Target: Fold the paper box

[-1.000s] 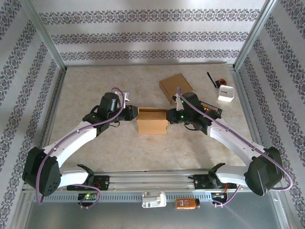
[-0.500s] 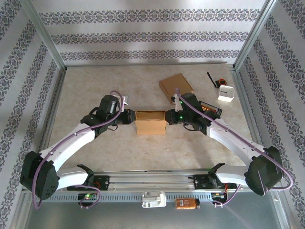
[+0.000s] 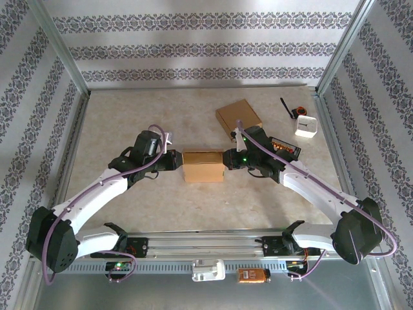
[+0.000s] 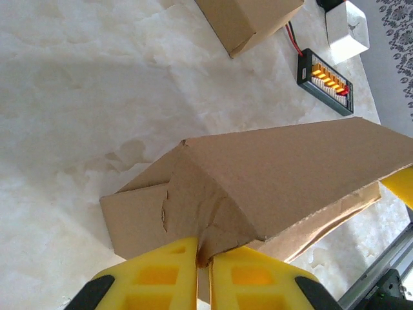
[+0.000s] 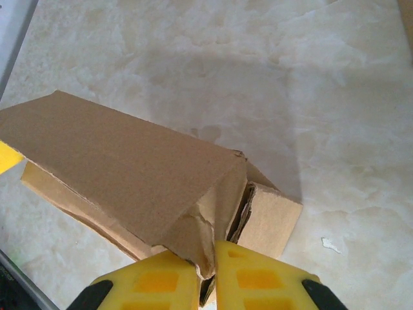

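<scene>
Over last second, paper box [image 3: 203, 165] shifted slightly left on tabletop [image 3: 129, 116], mid-table between arms; lid looked lower, flatter. Left claw [image 4: 202, 274] and right claw [image 5: 210, 274] each clamped on crumpled end corner of the lid — top closing, end flaps likely not yet tucked.

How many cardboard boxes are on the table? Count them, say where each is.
2. One cardboard box sits mid-table, pinched at its ends by the left gripper and right gripper. The second box lies farther back, right of centre. None seems hidden.
</scene>
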`<state>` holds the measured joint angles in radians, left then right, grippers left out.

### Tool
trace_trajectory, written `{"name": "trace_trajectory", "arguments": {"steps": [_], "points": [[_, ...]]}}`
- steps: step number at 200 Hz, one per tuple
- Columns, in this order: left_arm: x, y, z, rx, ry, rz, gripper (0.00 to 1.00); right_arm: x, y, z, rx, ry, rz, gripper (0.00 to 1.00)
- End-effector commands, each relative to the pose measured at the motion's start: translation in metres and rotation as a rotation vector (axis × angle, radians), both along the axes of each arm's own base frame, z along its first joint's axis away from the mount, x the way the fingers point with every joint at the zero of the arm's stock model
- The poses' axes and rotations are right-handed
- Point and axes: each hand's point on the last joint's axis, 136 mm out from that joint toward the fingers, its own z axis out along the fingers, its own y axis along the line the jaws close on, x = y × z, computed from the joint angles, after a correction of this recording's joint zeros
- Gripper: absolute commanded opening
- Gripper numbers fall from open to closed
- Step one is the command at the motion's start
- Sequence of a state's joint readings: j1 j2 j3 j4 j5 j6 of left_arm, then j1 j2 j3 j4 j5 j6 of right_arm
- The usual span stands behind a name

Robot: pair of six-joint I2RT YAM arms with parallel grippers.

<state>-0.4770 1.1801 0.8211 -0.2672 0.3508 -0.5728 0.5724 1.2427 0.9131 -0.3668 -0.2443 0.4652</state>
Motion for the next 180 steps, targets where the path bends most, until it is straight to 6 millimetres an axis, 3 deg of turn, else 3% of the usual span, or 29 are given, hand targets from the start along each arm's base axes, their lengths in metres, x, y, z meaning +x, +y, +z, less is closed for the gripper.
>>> {"name": "trace_trajectory", "arguments": {"steps": [1, 25, 64, 129, 180], "points": [[0.002, 0.004, 0.013, -0.014, 0.009, 0.047, 0.11, -0.007, -0.004, -0.015, -0.040, 0.037, 0.011, 0.14], [0.004, -0.003, 0.024, -0.065, 0.020, 0.041, 0.11, -0.007, -0.006, -0.015, -0.045, 0.033, 0.006, 0.15], [0.004, -0.007, 0.027, -0.096, 0.056, 0.036, 0.11, -0.004, -0.004, -0.003, -0.033, 0.000, 0.010, 0.17], [0.005, -0.018, 0.044, -0.308, 0.123, 0.030, 0.11, -0.004, -0.002, -0.007, -0.042, 0.013, 0.017, 0.16], [0.003, -0.010, 0.033, -0.224, 0.140, 0.023, 0.11, 0.008, -0.006, 0.021, -0.031, -0.069, -0.022, 0.20]]}}
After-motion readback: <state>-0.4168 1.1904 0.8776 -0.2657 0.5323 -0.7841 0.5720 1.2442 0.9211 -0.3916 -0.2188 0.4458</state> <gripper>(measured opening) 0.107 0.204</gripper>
